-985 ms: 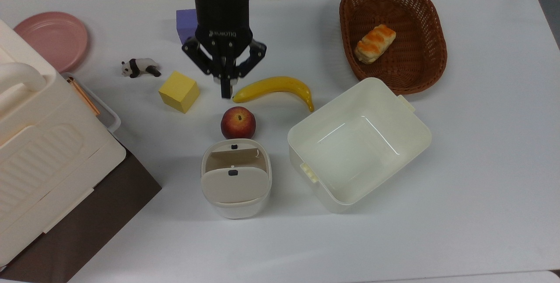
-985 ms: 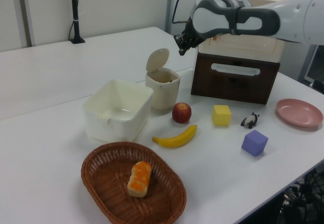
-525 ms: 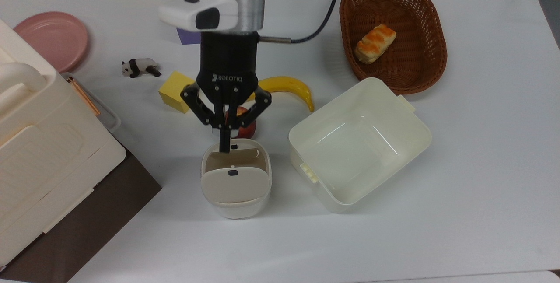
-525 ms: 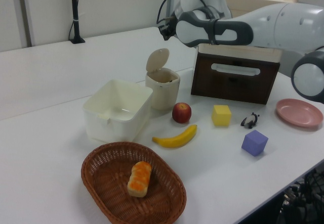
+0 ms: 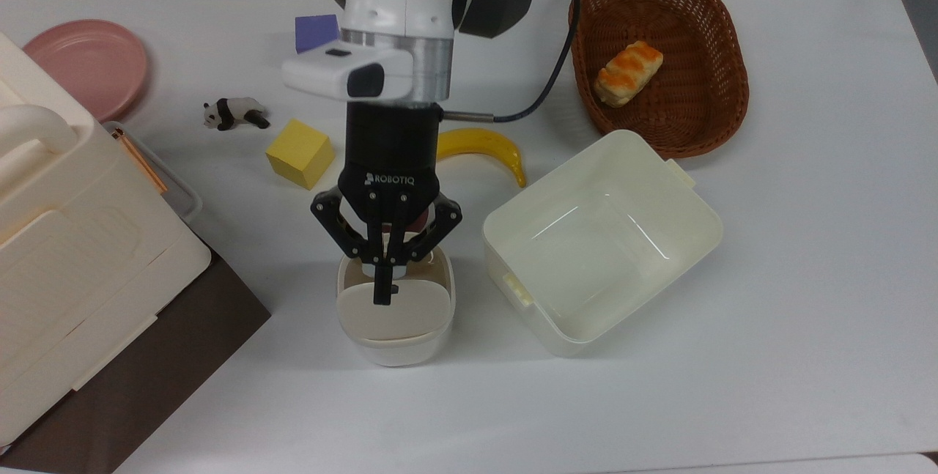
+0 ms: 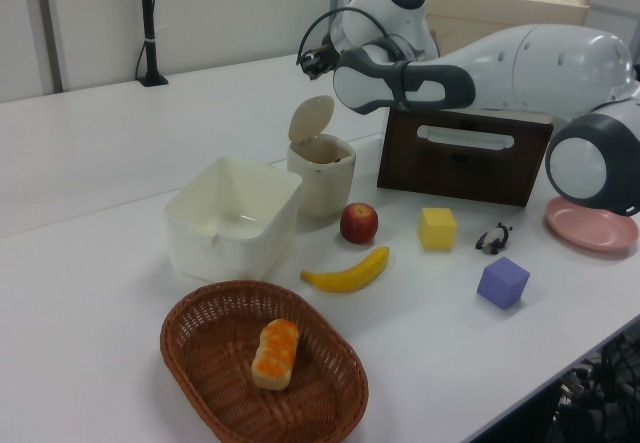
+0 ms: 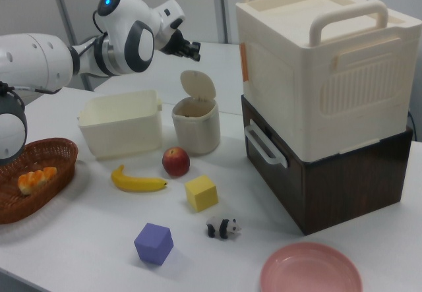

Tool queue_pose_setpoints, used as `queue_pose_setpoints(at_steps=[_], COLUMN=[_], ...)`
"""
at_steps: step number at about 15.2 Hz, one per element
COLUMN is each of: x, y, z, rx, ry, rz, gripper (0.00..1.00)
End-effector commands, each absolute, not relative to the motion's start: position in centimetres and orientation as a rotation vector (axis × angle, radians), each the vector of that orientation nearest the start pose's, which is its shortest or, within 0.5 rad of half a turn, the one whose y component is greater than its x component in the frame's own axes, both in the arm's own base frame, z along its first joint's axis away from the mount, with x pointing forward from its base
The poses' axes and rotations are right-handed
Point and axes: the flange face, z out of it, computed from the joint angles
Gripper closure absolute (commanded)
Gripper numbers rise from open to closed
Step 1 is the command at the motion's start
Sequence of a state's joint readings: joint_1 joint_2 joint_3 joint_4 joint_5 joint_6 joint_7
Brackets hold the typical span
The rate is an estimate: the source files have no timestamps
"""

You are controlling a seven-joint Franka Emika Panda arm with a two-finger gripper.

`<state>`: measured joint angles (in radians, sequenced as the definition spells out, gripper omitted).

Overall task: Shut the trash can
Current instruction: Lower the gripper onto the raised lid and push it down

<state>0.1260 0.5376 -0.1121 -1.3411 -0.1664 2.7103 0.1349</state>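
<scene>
- Trash can first: it stands on the white table, just beside the lidless cream tub on the top view's left, with the apple close in front of it in the right view. Its lid is tipped up on the hinge and the mouth is open.
- Your gripper hangs above the bin; in the top view its fingers are pressed together into one narrow tip, holding nothing. The side views show it well above the raised lid, not touching.
- To do this step well, I would keep the fingers together and use them as a pusher. Bring the tip behind the upright lid, on its outer face, then sweep down and forward along the hinge arc.
- Press near the lid's free edge, not near the hinge; the bin looks light and could slide or tip if you shove sideways.
- Finish with a gentle downward press so the catch by the small dark button likely engages.
- Containers: inside the trash can I can make out only a brownish inner wall, no contents I can name. The cream tub is empty. The brown wicker basket holds one orange-topped pastry. The big cream ribbed box sits shut on a dark brown crate.
</scene>
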Motion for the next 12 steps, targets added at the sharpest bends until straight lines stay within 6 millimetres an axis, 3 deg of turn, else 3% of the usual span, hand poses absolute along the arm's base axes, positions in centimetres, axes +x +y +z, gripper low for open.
queue_pose_setpoints(at_steps=[1,6,10,12], x=[76.6,76.4,75.5,75.1], y=[4.8,5.4,5.0,5.6], z=[49.5,48.5,44.7,43.7], rx=[-3.009,-3.020,-3.063,-3.067], ry=[-0.154,-0.172,-0.143,-0.125], rz=[-1.326,-1.296,-1.167,-1.134], gripper=[1.00,1.00,1.00,1.00])
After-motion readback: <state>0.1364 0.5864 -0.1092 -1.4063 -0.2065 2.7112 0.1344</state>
